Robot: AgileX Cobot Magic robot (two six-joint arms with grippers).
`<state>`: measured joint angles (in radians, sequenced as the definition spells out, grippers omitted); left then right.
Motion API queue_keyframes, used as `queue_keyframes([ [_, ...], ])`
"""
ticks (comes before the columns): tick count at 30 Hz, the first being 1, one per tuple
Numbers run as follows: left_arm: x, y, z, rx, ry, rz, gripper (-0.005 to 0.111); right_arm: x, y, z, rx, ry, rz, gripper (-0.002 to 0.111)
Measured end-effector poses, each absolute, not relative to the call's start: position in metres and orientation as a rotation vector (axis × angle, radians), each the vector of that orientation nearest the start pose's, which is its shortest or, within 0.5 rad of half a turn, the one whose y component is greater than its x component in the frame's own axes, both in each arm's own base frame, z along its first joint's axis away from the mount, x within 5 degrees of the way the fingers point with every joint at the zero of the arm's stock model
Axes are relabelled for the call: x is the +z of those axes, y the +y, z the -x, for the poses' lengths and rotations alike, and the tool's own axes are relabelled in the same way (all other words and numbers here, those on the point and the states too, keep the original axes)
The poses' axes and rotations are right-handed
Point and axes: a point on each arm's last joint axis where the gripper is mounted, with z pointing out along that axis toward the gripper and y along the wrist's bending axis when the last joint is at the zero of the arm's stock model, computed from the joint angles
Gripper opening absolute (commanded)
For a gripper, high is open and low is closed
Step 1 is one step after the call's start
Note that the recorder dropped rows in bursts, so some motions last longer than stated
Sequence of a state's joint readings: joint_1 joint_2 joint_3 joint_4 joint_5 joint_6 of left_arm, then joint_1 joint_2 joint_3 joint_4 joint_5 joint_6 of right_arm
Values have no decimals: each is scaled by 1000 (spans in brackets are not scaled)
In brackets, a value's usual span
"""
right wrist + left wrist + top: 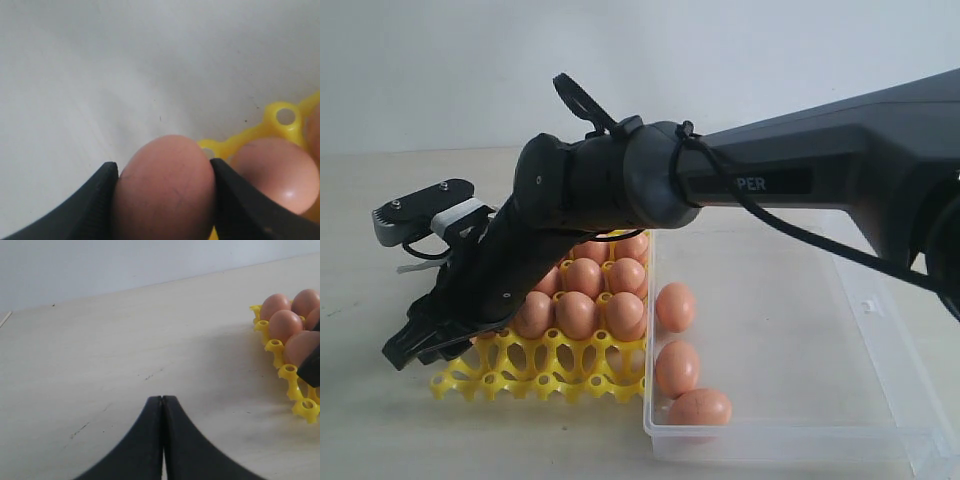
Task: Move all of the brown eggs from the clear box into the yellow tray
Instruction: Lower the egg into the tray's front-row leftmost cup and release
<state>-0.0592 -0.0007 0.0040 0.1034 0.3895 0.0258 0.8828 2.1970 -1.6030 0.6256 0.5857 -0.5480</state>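
Note:
My right gripper (164, 167) is shut on a brown egg (165, 195), its black fingers pressed against both sides of the shell. It holds the egg at the outer edge of the yellow tray (285, 131), beside another seated egg (280, 172). In the exterior view the right arm reaches across the tray (535, 372) and the gripper (420, 345) hangs low at the tray's left corner, hiding the held egg. Several eggs (582, 312) fill the tray's cups. Three eggs (676, 367) lie in the clear box (880, 300). My left gripper (162, 401) is shut and empty over bare table.
The right arm's dark forearm (620, 185) and its cable (800, 235) span above the tray and the box's far-left corner. The pale tabletop (125, 350) stretches left of the tray. A plain wall (720, 50) stands behind.

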Motion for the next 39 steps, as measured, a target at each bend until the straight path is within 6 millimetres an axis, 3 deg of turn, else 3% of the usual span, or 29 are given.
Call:
queue_keyframes([
  [8, 177, 0, -52, 80, 1870, -142, 0, 153, 383, -277, 723, 2365, 1280, 40],
  [15, 177, 0, -52, 80, 1870, -142, 0, 153, 383, -277, 720, 2386, 1260, 52],
  [39, 177, 0, -52, 80, 1870, -142, 0, 153, 382, -277, 713, 2395, 1256, 53],
])
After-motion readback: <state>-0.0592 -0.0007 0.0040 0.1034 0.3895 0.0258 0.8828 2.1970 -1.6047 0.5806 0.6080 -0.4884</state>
